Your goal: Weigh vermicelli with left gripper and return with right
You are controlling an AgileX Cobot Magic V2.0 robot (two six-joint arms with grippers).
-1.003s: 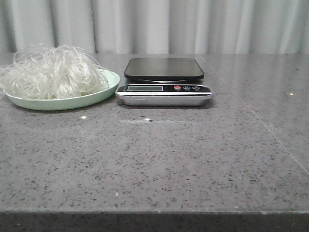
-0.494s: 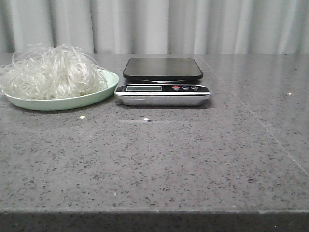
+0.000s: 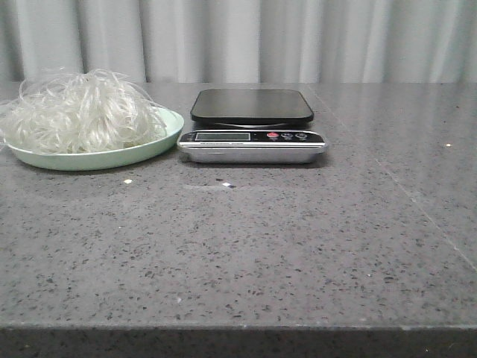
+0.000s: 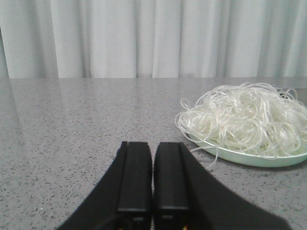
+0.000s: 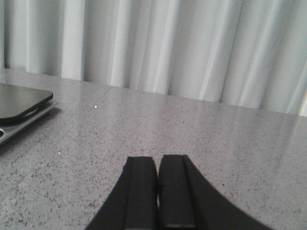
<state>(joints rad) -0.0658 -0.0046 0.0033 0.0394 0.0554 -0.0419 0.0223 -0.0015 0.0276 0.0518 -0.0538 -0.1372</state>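
The vermicelli (image 3: 78,113) is a fluffy heap of thin white strands on a pale green plate (image 3: 165,140) at the far left of the table. It also shows in the left wrist view (image 4: 244,117), on the plate (image 4: 249,157). A kitchen scale (image 3: 252,125) with a black platform stands just right of the plate; its corner shows in the right wrist view (image 5: 19,108). My left gripper (image 4: 153,146) is shut and empty, low over the table, apart from the plate. My right gripper (image 5: 157,160) is shut and empty over bare table. Neither gripper shows in the front view.
The grey speckled stone table (image 3: 238,246) runs to a front edge near the camera. A pale pleated curtain (image 3: 298,37) hangs behind the table. Small white crumbs (image 3: 128,180) lie in front of the plate.
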